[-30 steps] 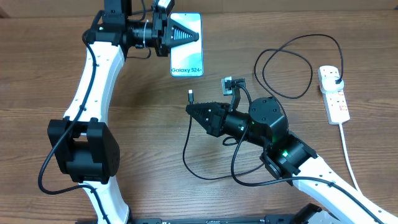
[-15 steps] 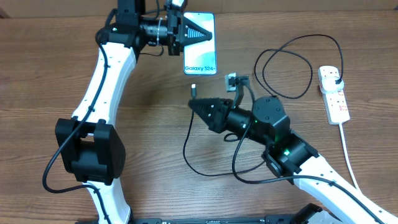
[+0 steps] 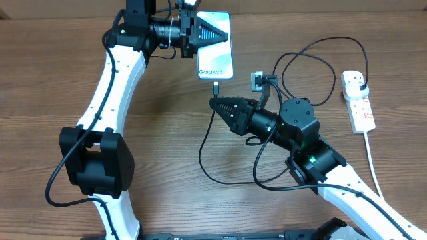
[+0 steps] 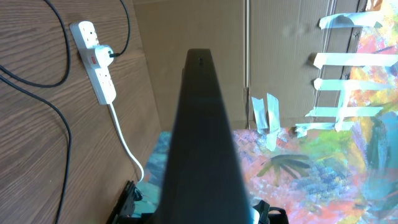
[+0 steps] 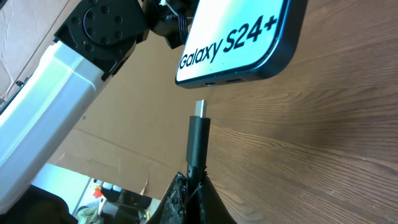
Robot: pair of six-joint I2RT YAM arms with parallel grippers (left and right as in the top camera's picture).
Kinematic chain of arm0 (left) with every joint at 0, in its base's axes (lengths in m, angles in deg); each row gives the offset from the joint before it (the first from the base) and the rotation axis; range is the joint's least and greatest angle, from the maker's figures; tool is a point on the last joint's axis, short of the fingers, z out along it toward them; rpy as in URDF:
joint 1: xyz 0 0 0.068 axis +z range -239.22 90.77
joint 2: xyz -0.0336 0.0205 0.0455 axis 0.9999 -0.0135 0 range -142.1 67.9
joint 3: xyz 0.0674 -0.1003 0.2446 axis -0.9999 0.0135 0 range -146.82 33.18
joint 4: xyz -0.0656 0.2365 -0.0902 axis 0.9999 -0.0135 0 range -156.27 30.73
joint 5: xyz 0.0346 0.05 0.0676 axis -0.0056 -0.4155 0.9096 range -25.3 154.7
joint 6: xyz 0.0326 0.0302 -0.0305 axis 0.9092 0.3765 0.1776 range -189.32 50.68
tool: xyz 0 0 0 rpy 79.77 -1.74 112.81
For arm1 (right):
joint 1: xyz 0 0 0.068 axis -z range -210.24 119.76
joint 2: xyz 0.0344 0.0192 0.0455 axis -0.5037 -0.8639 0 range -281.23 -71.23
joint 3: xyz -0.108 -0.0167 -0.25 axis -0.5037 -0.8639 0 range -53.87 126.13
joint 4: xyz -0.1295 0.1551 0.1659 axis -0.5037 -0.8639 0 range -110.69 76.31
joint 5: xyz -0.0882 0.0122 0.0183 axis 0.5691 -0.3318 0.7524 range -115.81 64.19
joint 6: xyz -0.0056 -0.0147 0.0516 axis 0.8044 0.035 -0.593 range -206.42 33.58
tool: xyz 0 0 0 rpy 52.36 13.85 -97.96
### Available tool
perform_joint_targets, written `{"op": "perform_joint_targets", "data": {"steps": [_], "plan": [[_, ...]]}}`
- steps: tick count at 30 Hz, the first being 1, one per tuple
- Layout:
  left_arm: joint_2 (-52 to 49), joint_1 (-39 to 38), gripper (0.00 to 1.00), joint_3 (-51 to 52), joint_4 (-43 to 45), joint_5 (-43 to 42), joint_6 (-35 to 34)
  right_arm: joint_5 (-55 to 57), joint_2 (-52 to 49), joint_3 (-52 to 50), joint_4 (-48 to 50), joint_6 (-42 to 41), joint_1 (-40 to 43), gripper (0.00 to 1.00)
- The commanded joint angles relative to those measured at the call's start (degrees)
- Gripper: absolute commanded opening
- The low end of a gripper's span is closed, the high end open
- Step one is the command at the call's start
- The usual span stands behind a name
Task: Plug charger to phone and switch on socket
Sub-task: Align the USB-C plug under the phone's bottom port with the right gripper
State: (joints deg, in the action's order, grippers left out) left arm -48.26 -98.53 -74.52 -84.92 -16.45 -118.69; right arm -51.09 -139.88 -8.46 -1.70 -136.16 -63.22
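My left gripper (image 3: pixel 200 37) is shut on the phone (image 3: pixel 215 45) and holds it above the table at the back. Its light blue screen reads "Galaxy S24+" in the right wrist view (image 5: pixel 239 37). In the left wrist view only its dark edge (image 4: pixel 199 137) shows. My right gripper (image 3: pixel 219 105) is shut on the charger's small plug tip (image 3: pixel 215 87). The tip (image 5: pixel 199 109) points at the phone's lower edge, a short gap below the port. The black cable (image 3: pixel 220 177) loops across the table to a white plug in the white socket (image 3: pixel 358 100), also in the left wrist view (image 4: pixel 97 62).
The socket's thick white cord (image 3: pixel 375 167) runs down the right side of the table. The charger cable forms a large loop (image 3: pixel 307 80) left of the socket. Cardboard walls stand beyond the table's far edge (image 4: pixel 186 25).
My right gripper has moved up and right with the plug tip, closing on the phone's lower edge. The left gripper shifted the phone right, then held still.
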Motion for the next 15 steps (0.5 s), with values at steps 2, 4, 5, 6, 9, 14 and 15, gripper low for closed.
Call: {"op": "perform_joint_targets", "data": {"steps": [2,4,5,6,9,14,15], "plan": [[1.8,0.1,0.04,-0.5,0.4,-1.0,1.1,-0.3,0.3,0.1,0.6,-1.1,0.4,0.04],[1.8,0.1,0.04,-0.5,0.4,-1.0,1.1,-0.3,0.3,0.1,0.6,-1.3,0.6,0.04],[1.8,0.0,0.04,-0.5,0.4,-1.0,1.1,-0.3,0.3,0.1,0.6,-1.3,0.8,0.04],[1.8,0.0,0.04,-0.5,0.4,-1.0,1.1,-0.3,0.3,0.1,0.6,-1.3,0.9,0.04],[1.8,-0.1,0.04,-0.5,0.6,-1.4,1.4,-0.5,0.3,0.1,0.6,-1.7,0.9,0.04],[1.8,-0.1,0.04,-0.5,0.9,-2.2,1.6,-1.8,0.3,0.1,1.0,-2.7,0.9,0.04],[1.8,-0.1,0.04,-0.5,1.1,-2.5,1.6,-2.0,0.3,0.1,1.0,-2.8,0.9,0.04]]}}
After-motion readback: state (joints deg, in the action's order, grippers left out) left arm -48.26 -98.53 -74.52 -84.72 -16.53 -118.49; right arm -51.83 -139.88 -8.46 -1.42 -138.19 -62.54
